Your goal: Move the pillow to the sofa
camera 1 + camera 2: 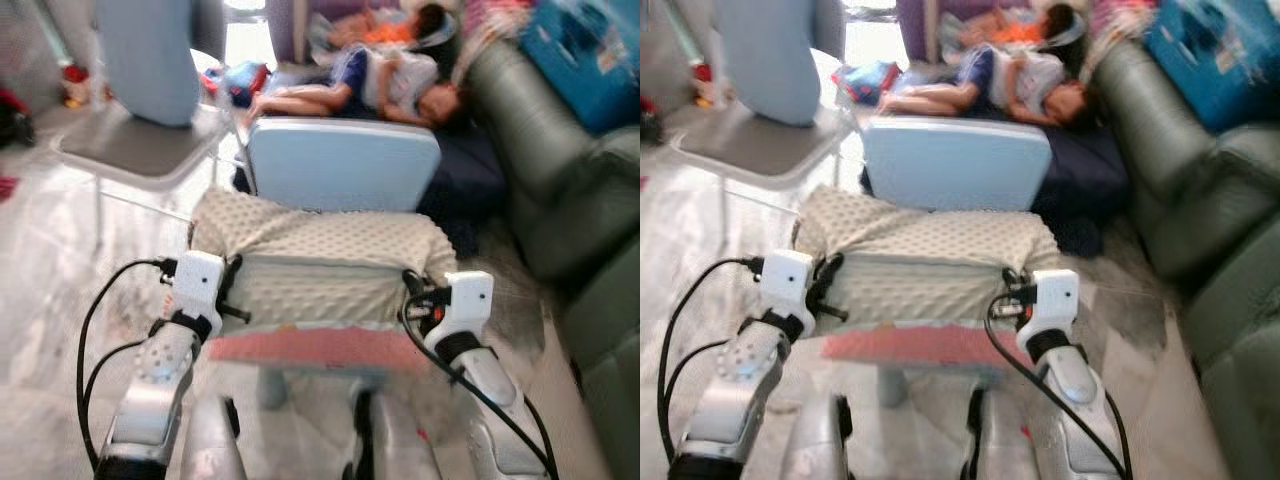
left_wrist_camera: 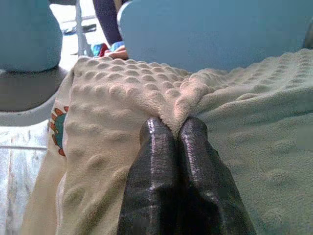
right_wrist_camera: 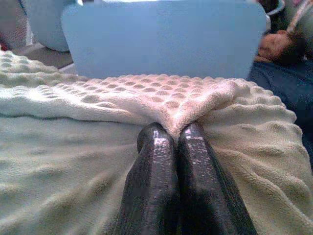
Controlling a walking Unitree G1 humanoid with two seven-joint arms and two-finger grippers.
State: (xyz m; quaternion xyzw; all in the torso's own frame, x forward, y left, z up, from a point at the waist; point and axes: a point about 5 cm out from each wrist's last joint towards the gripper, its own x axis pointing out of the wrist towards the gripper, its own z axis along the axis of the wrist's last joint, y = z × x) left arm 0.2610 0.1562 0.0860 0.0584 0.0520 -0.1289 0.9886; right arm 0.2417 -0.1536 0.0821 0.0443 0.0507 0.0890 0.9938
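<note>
Both hands pinching pillow, blue chair behind

Left tool pinching a fold of dotted cream pillow, fingers pressing together, pale blue chair back standing behind

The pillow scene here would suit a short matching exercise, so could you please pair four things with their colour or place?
Things:
1. pillow
2. chair backrest
3. sofa
4. left hand

Descriptions:
A. dark green, on the robot's right
B. light blue, just behind the pillow
C. cream, dotted texture, held at both ends
D. black fingers pinching a fold of fabric

Pairs: 1-C, 2-B, 3-A, 4-D
</note>
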